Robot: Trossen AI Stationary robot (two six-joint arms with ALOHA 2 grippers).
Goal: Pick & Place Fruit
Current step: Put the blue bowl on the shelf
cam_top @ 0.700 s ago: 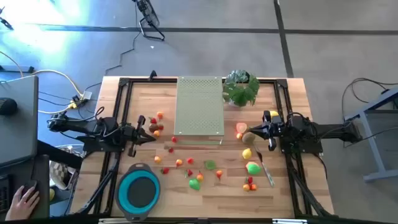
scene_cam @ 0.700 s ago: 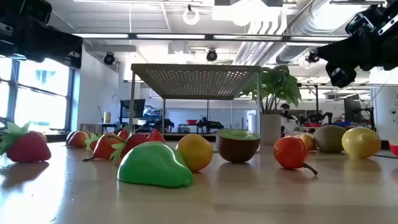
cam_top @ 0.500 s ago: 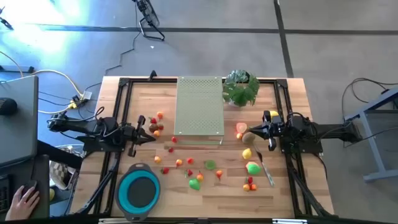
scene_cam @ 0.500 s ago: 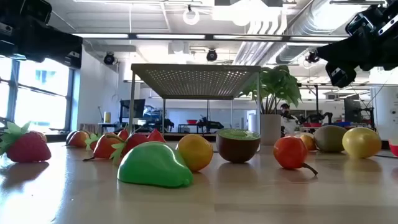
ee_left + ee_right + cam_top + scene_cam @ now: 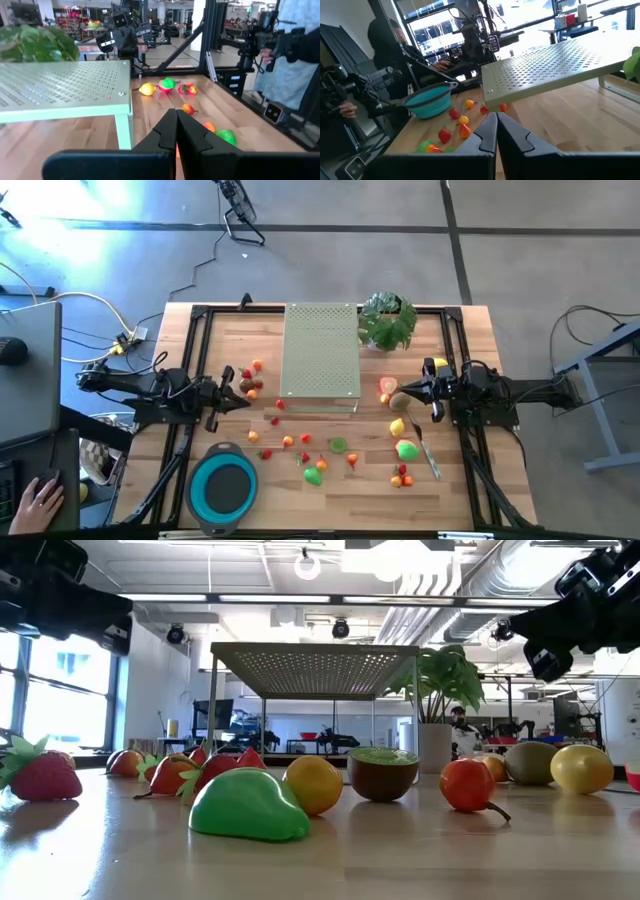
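The fruit (image 5: 288, 442) is many small toy pieces lying loose on the wooden table. One cluster (image 5: 250, 380) lies near my left gripper (image 5: 245, 402). Another cluster (image 5: 400, 400) lies by my right gripper (image 5: 405, 390). More pieces lie between them, in front of the stand. Both grippers hover above the table, level and pointing toward its middle. Each is shut with nothing between its fingers, as the left wrist view (image 5: 176, 111) and the right wrist view (image 5: 496, 115) show. In the low view a green pear (image 5: 245, 805), an orange (image 5: 313, 784) and a halved kiwi (image 5: 383, 772) rest on the tabletop.
A blue bowl (image 5: 224, 485) stands near the table's front left edge. A pale perforated stand (image 5: 322, 350) takes up the far middle, with a leafy plant (image 5: 388, 320) at its right. A slim knife (image 5: 428, 455) lies at the right. A person's hand (image 5: 40, 505) shows off the table's left.
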